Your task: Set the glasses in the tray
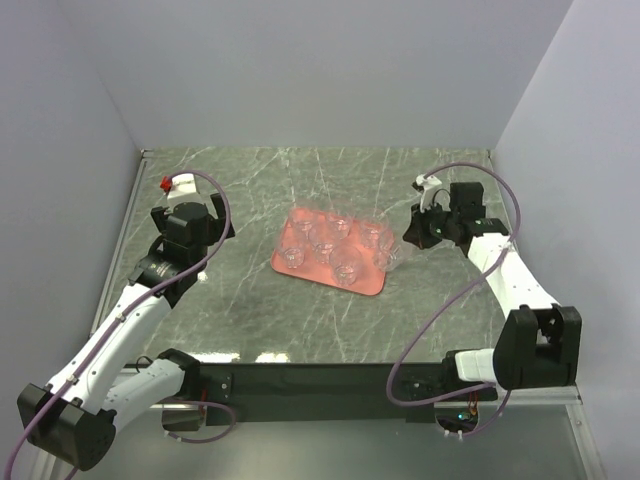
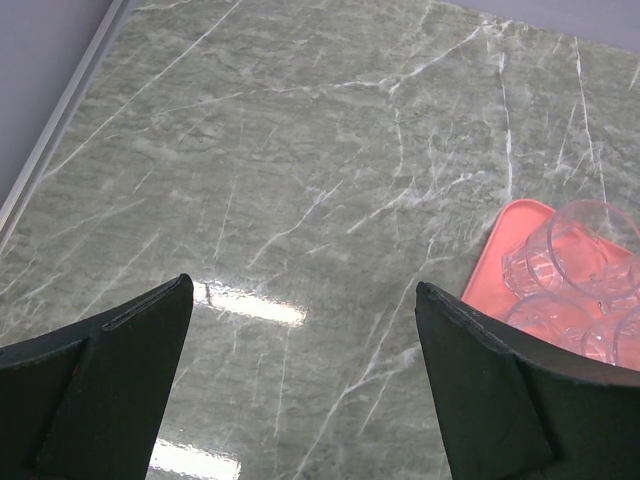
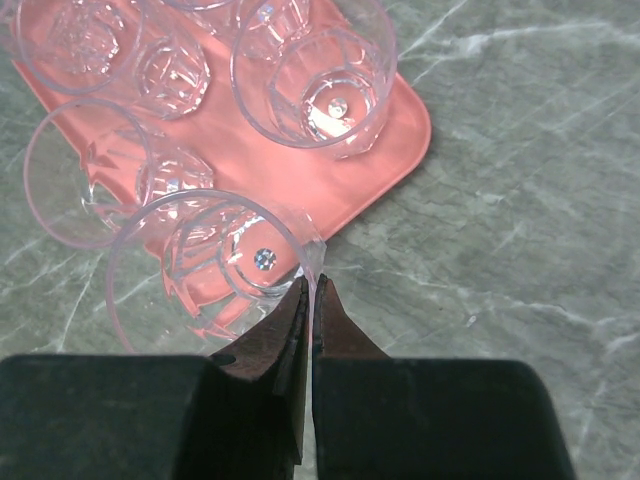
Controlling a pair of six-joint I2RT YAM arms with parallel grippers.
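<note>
Grey-green marbled tabletop (image 1: 300, 190); pale walls (image 1: 300, 70) around; black bar (image 1: 320, 385) near edge.

The salmon-pink tray (image 1: 322, 277), rectangular with rounded corners and a low rim, lay flat near the middle of the grey marbled table (image 1: 250, 185), a little askew to the table's edges. Seven small clear glasses (image 1: 322, 245) were gathered on it, mouths up, close together in two rough rows. Their faceted walls and thick bases barely showed against the pink. Six stood free. The seventh glass (image 3: 215, 265) was at the tray's right-hand edge, its mouth reaching out past the rim, and the jaws of the right gripper (image 3: 314, 288) pinched its wall at the lip. Whether its base rested on the tray could not be told.
</note>
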